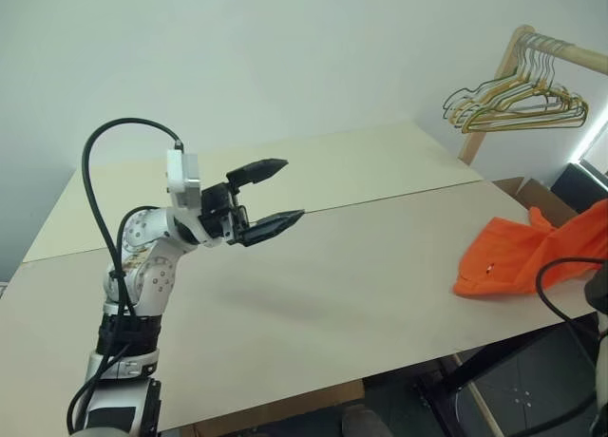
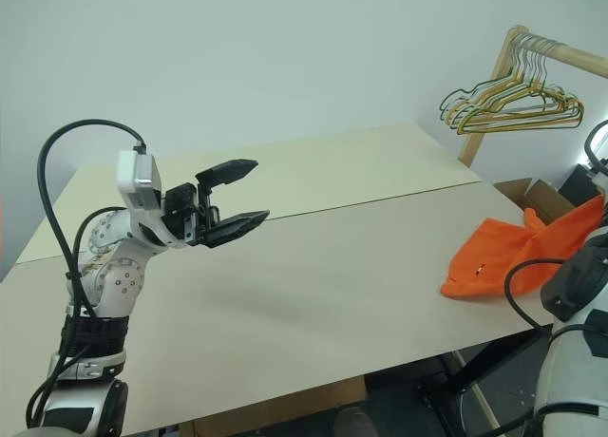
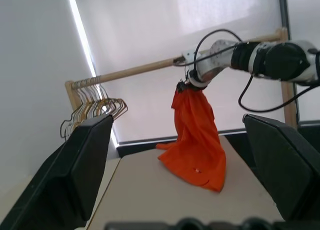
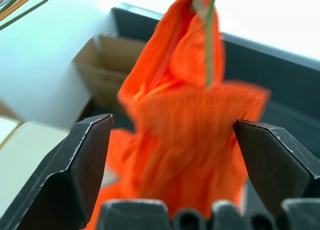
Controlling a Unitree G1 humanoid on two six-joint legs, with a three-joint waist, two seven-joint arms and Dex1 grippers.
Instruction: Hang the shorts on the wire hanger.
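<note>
The bright orange shorts (image 1: 508, 256) hang down at the far right, and their lower end rests on the right edge of the pale table (image 1: 332, 304). In the right wrist view a thin greenish wire, the wire hanger (image 4: 209, 40), runs down into the top of the shorts (image 4: 185, 130). My right gripper (image 4: 172, 122) is open, its fingers spread wide on either side of the cloth without pinching it. My left gripper (image 1: 293, 187) is open and empty above the left part of the table, pointing towards the shorts (image 3: 197, 140).
A bunch of yellow and green hangers (image 1: 518, 100) hangs on a wooden pole rack (image 1: 570, 49) behind the table's far right corner. An open cardboard box (image 1: 537, 195) stands on the floor below it. A seam runs across the tabletop.
</note>
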